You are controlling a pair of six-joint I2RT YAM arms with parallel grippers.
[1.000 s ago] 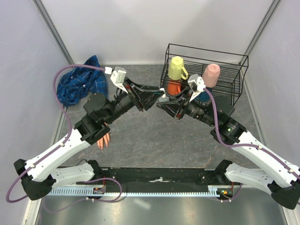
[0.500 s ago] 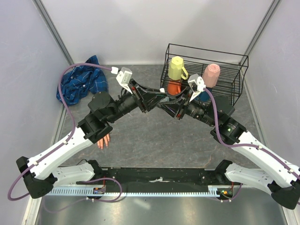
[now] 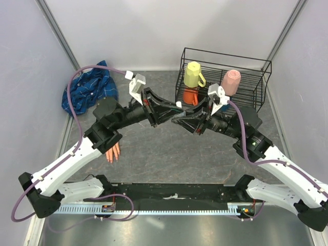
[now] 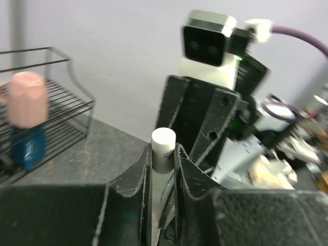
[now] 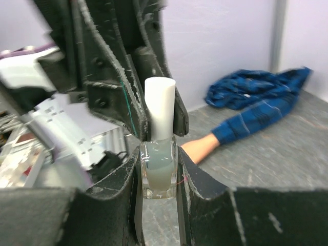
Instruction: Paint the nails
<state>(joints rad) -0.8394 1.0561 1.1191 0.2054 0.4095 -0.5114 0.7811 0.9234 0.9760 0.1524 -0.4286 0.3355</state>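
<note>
On the grey table [image 3: 169,154], a black wire rack [image 3: 254,84] stands at the back right. A blue plaid sleeve [image 3: 84,95] lies at the back left. The mannequin hand [image 3: 113,152] protrudes from it beneath the left arm, well apart from both grippers. Above table centre, the right gripper [image 5: 159,164] clamps the glass bottle [image 5: 159,174], and the left gripper [image 4: 163,154] pinches its white cap [image 5: 159,105]. The nails [image 3: 109,159] are too small to resolve.
</note>
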